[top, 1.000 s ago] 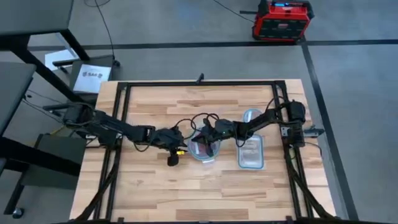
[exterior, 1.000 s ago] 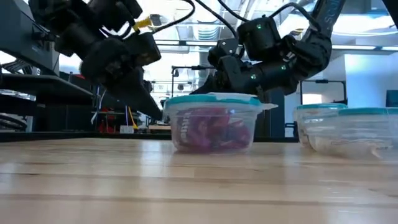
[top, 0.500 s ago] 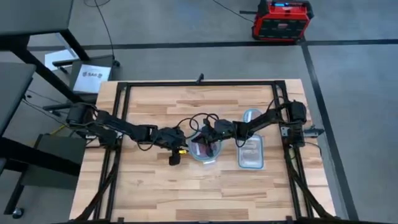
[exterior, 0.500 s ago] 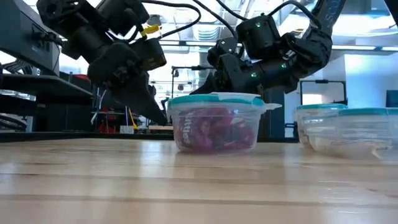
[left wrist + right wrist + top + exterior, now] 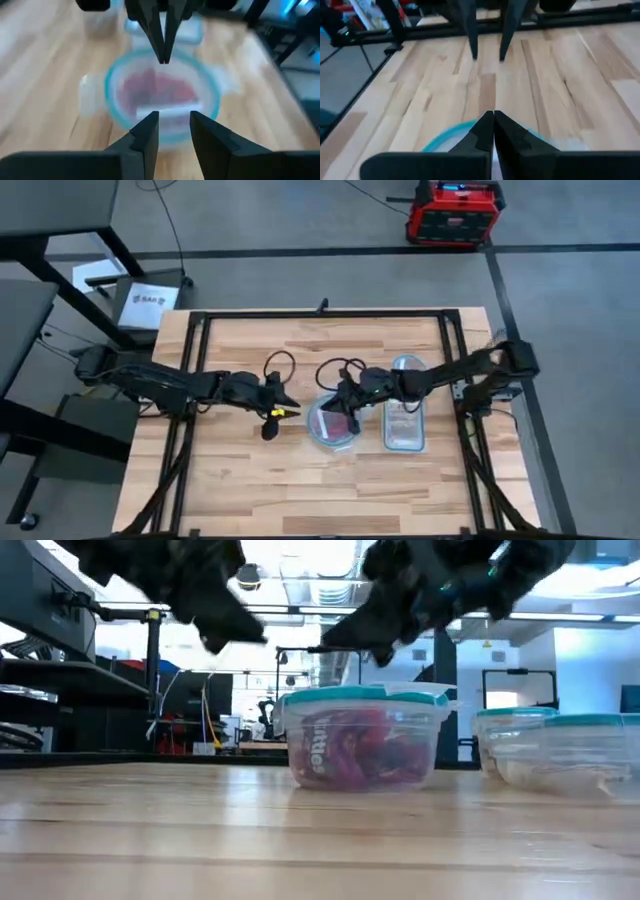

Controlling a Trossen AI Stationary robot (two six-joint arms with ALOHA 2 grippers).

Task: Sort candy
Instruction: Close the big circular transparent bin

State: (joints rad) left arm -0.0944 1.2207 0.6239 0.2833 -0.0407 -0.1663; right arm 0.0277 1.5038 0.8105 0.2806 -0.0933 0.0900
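A clear round bowl with a teal rim point(image 5: 333, 443) point(image 5: 360, 697) stands mid-table. It holds the candy point(image 5: 333, 420) point(image 5: 355, 745) point(image 5: 157, 90), a heap of red and purple wrapped sweets. My left gripper point(image 5: 288, 404) point(image 5: 172, 130) hangs open just left of the bowl and above rim height, with nothing between its fingers. My right gripper point(image 5: 345, 402) point(image 5: 493, 122) is shut over the bowl's far rim, raised above it. I see nothing between its fingers. The two grippers point at each other across the bowl.
A clear rectangular tub point(image 5: 405, 427) point(image 5: 560, 745) stands right of the bowl, with a second round bowl point(image 5: 405, 367) behind it. Black frame rails point(image 5: 190, 380) run along the table's left, right and far sides. Bare wood point(image 5: 320, 490) lies toward the near edge.
Both grippers have risen from beside the bowl to above its rim. The left one has also drawn back a little toward the table's left edge. The bowl of candy has slid slightly toward the near edge and the right, staying upright.
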